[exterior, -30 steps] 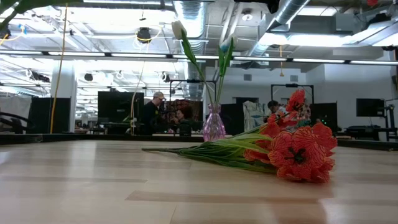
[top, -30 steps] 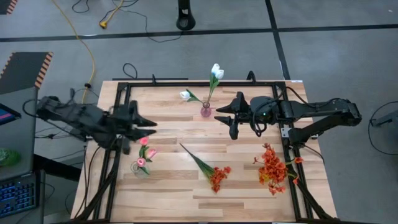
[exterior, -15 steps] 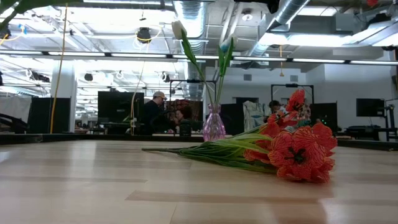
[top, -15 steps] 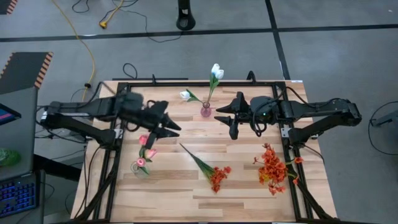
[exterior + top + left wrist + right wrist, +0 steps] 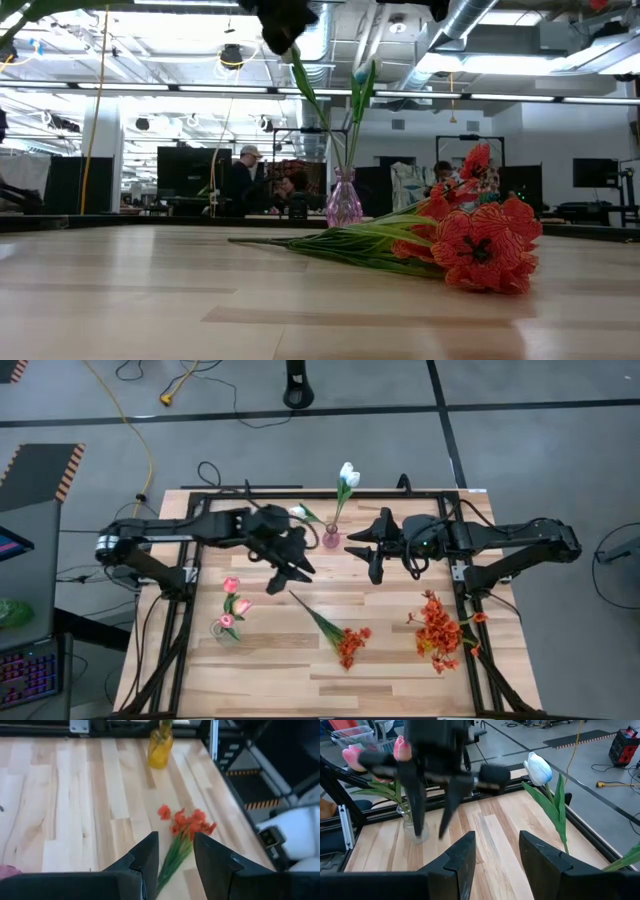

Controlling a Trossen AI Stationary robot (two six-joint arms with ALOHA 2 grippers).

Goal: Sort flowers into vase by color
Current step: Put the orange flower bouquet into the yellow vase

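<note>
A red-orange flower bunch point(image 5: 340, 634) lies flat on the table's middle, blooms point(image 5: 187, 822) toward the near edge. My left gripper point(image 5: 295, 574) hangs open above its stem end, and the bunch shows beyond the gap between the fingers point(image 5: 175, 836). White tulips point(image 5: 346, 476) stand in a pink vase point(image 5: 330, 539) at the far middle. Pink tulips point(image 5: 233, 600) stand in a clear vase point(image 5: 415, 827) at the near left. More red-orange blooms point(image 5: 438, 630) stand in a yellow vase point(image 5: 160, 750) at the near right. My right gripper point(image 5: 362, 557) waits open, right of the pink vase.
A black frame point(image 5: 190, 575) runs round the tabletop's edges. Bare wood lies between the lying bunch and the pink-tulip vase. In the low view people sit in the room beyond the table, behind the pink vase point(image 5: 344, 200).
My left gripper has swung from the table's left edge toward its middle, sinking and turning as it went. It now hangs over the stem end of the lying red-orange bunch and shows at the top of the low view. No flower has moved.
</note>
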